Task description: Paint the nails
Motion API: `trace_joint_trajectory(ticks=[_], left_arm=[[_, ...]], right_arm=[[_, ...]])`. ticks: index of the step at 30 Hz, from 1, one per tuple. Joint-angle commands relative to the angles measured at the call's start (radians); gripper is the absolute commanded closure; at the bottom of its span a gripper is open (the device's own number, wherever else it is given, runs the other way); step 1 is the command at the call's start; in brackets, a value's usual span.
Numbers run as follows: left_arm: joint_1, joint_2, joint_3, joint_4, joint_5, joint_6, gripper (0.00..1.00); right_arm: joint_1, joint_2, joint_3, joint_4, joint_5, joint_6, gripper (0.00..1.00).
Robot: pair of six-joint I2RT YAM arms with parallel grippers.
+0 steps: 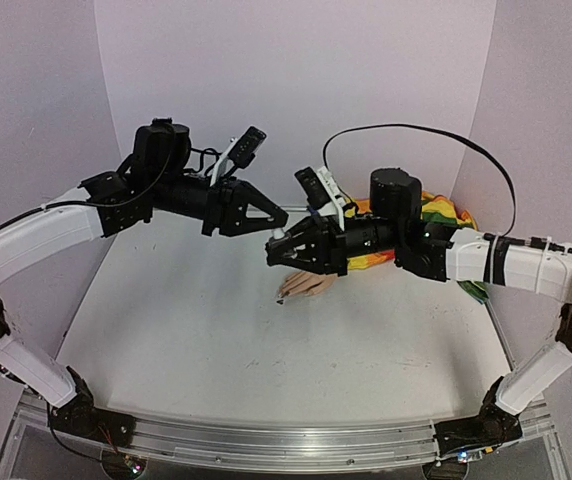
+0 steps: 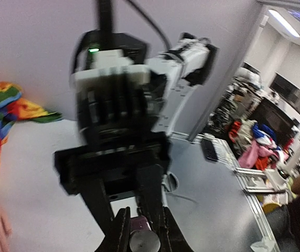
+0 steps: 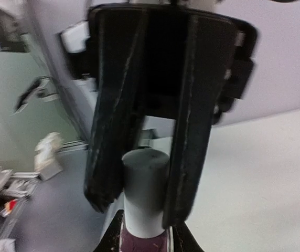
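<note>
At the near edge a ribbed aluminium rail (image 1: 266, 442) carries both arm bases, and beyond it the matte white bench (image 1: 206, 340) runs back to pale lilac walls (image 1: 296, 60). The mannequin hand (image 1: 309, 287) lies on the bench, smooth and pale peach, its fingers pointing left and slightly toward the near edge. Its wrist is hidden under the right arm (image 1: 486, 262). The nails (image 1: 284, 298) are tiny ovals at those fingertips, too small to make out singly, though one tip looks dark. Over the hand the two pincers meet tip to tip. Only the black fingertips of the right pincer (image 3: 146, 237) show at the bottom edge of its wrist view. It is closed on the polish bottle (image 3: 145, 245), a plum-coloured body cut off by the frame. The left pincer (image 2: 142, 235) is clamped on the cap (image 3: 145, 191), a plain grey-white cylinder sitting on the bottle's top between long black fingers. Whether the cap is screwed on or loose cannot be told, and both wrist views are blurred. Behind the right arm the rainbow-striped sleeve (image 1: 438, 212) bunches in soft folds, largely covered, and a black cable (image 1: 416, 130) arcs over it against the wall.
</note>
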Motion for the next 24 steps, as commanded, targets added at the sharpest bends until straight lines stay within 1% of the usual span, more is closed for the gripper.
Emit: trace_joint_trajectory(ticks=[1, 6, 7, 8, 9, 11, 12, 14, 15, 17, 19, 24], left_arm=[[-0.121, -0.060, 0.014, -0.021, 0.396, 0.138, 1.00], [-0.118, -0.060, 0.016, -0.027, 0.337, 0.140, 1.00], [-0.116, -0.064, 0.014, -0.029, 0.312, 0.131, 1.00], [-0.111, -0.071, 0.010, -0.030, 0.258, 0.114, 0.98], [-0.101, -0.079, 0.004, -0.032, 0.212, 0.090, 0.93], [-0.073, -0.103, -0.012, -0.036, 0.117, 0.034, 0.66], [-0.057, -0.117, -0.022, -0.043, 0.045, 0.007, 0.54], [-0.029, -0.142, -0.039, -0.070, -0.080, -0.038, 0.38], [-0.021, -0.150, -0.046, -0.086, -0.125, -0.051, 0.33], [-0.017, -0.155, -0.049, -0.121, -0.196, -0.069, 0.29], [-0.016, -0.152, -0.050, -0.134, -0.230, -0.091, 0.29], [-0.015, -0.110, -0.013, -0.157, -0.247, -0.127, 0.32]], right_arm=[[-0.014, -0.058, 0.014, 0.537, -0.477, 0.251, 1.00], [-0.038, -0.108, -0.060, 0.531, -0.349, 0.244, 1.00], [-0.041, -0.113, -0.074, 0.529, -0.329, 0.239, 1.00], [-0.043, -0.117, -0.085, 0.516, -0.308, 0.227, 1.00], [-0.043, -0.120, -0.089, 0.476, -0.289, 0.197, 1.00], [-0.044, -0.131, -0.066, 0.266, -0.195, 0.049, 1.00], [-0.044, -0.133, -0.053, 0.167, -0.138, -0.011, 1.00], [-0.044, -0.136, -0.047, 0.076, -0.026, -0.071, 1.00], [-0.043, -0.134, -0.042, 0.030, 0.030, -0.101, 1.00], [-0.043, -0.127, -0.034, -0.010, 0.082, -0.124, 1.00], [-0.042, -0.114, -0.024, -0.035, 0.101, -0.138, 1.00], [-0.040, -0.076, 0.004, -0.079, 0.130, -0.163, 1.00]])
